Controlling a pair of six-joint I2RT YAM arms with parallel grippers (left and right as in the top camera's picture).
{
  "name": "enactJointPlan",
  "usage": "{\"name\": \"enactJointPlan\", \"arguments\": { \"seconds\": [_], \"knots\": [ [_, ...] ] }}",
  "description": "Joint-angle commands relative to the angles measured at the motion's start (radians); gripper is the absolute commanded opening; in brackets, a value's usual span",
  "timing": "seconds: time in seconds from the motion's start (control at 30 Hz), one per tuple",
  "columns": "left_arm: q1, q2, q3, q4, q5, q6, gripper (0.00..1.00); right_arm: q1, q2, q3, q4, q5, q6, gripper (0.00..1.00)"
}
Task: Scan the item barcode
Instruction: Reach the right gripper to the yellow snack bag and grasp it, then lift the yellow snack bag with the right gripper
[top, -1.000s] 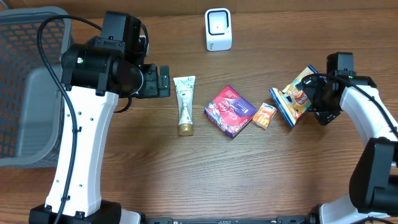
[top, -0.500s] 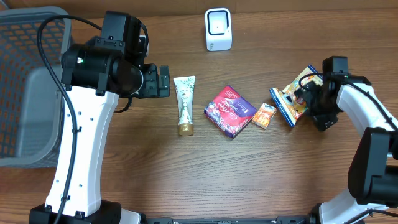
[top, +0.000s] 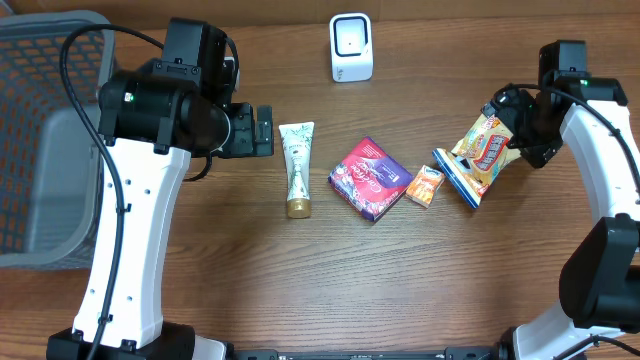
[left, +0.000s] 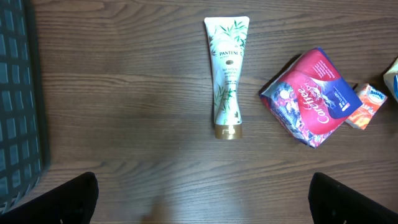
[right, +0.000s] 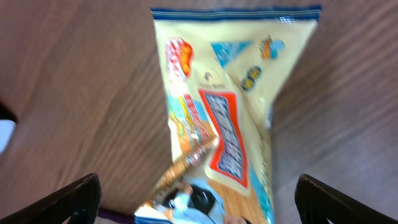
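A yellow snack bag lies on the table at the right, with a blue strip along its near end. My right gripper hovers over its far end, open. The right wrist view shows the bag below and between the two spread fingers, with neither touching it. A white scanner stands at the back centre. My left gripper is open above bare table, left of a white-green tube. The tube lies ahead of the left gripper.
A pink-purple pack and a small orange box lie between the tube and the bag. A grey mesh basket fills the left side, and its edge shows in the left wrist view.
My right arm has swung from the bag's right side toward the back of the table and now stands over the bag's far end. The left arm has not moved.
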Motion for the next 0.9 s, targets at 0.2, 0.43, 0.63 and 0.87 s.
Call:
{"name": "enactJointPlan", "arguments": {
  "seconds": [0.2, 0.43, 0.63, 0.87],
  "knots": [
    [0.005, 0.001, 0.0, 0.002, -0.013, -0.014, 1.0, -0.003, 0.0, -0.153, 0.146, 0.093, -0.019, 1.0],
    [0.005, 0.001, 0.0, 0.002, -0.013, -0.014, 1.0, -0.002, 0.0, -0.307, 0.246, 0.073, -0.01, 1.0],
    [0.005, 0.001, 0.0, 0.002, -0.013, -0.014, 1.0, -0.002, 0.0, -0.368, 0.255, 0.047, -0.024, 0.76],
    [0.005, 0.001, 0.0, 0.002, -0.013, -0.014, 1.0, -0.002, 0.0, -0.351, 0.237, -0.106, -0.112, 0.37]
  ]
}}
